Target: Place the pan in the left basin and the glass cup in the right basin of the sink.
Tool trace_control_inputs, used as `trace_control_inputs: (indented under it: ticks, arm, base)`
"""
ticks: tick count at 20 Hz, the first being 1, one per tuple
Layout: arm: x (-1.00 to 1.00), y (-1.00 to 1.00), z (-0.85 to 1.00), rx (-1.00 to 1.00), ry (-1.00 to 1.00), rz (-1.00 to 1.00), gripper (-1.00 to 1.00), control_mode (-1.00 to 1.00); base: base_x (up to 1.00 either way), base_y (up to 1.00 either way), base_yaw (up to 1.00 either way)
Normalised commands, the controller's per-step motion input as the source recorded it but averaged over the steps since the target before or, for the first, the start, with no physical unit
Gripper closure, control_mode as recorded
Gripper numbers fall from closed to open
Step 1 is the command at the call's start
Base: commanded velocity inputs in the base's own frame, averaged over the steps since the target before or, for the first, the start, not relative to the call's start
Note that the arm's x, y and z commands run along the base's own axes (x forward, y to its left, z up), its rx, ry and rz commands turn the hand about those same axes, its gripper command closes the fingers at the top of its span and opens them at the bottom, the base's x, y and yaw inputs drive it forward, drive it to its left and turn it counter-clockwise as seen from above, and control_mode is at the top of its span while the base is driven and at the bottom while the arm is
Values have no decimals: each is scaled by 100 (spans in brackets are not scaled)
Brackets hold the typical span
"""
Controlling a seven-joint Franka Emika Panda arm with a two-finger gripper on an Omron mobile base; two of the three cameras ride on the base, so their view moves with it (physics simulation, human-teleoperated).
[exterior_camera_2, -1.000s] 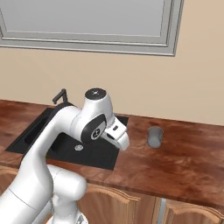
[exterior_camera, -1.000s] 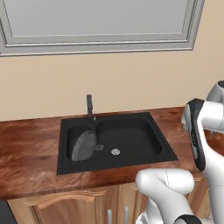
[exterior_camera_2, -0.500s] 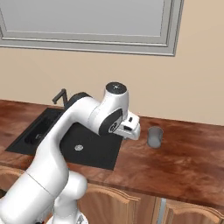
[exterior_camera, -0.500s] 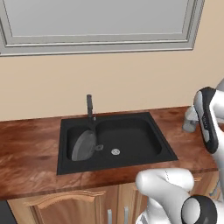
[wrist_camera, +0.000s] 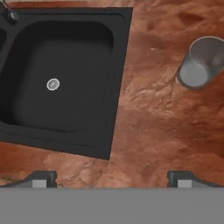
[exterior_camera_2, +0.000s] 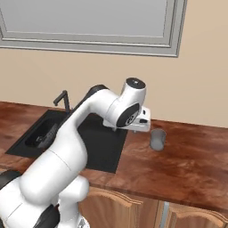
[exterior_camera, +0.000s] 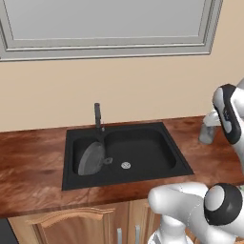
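The counter (exterior_camera_2: 191, 164), brown wood-look, carries the sink (exterior_camera: 126, 155), a black double bowl w/ a slim faucet (exterior_camera: 98, 116) at its back edge. In the left base view the right basin (exterior_camera: 143, 152), the wider bowl w/ silver drain (exterior_camera: 126, 165), sits at 3 o'clock of the left basin (exterior_camera: 86, 147), the narrower one.

The pan (exterior_camera: 91, 158) already lies in the left basin, leaning against the divider side, handle poking toward the drain, so step 1 looks done. Step 2, the cup, looks to be the one in hand.

The glass cup (exterior_camera_2: 157, 139) stands upright on the bare counter, at 3 o'clock of the sink and apart from its rim. In the hand view the glass cup (wrist_camera: 201, 63) shows at roughly 1 o'clock, off to the side, w/ the right basin at 10 o'clock.

The gripper (wrist_camera: 109, 177) hangs above the counter between sink edge and cup, near the cup but not touching it; jaws stand wide, nothing between them.

Next move, as a judgement: shift the hand toward 1 o'clock in its own view until the cup centres between the tips, come down around the wall, close, lift, then carry over the rim into the wider bowl. Risk: a tip clipping the cup and knocking it over.
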Motion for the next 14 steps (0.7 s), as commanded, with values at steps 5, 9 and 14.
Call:
trace_control_inputs:
  ticks: [5,9,14]
  arm:
    - [41,-12,-2,-5,4,11,-100,-100]
    - [28,-9,-8,-18,8,2,-100,-100]
    - [23,-14,-9,-13,7,0,-100,-100]
  base:
    - [0,0,0]
    - [0,0,0]
    - [0,0,0]
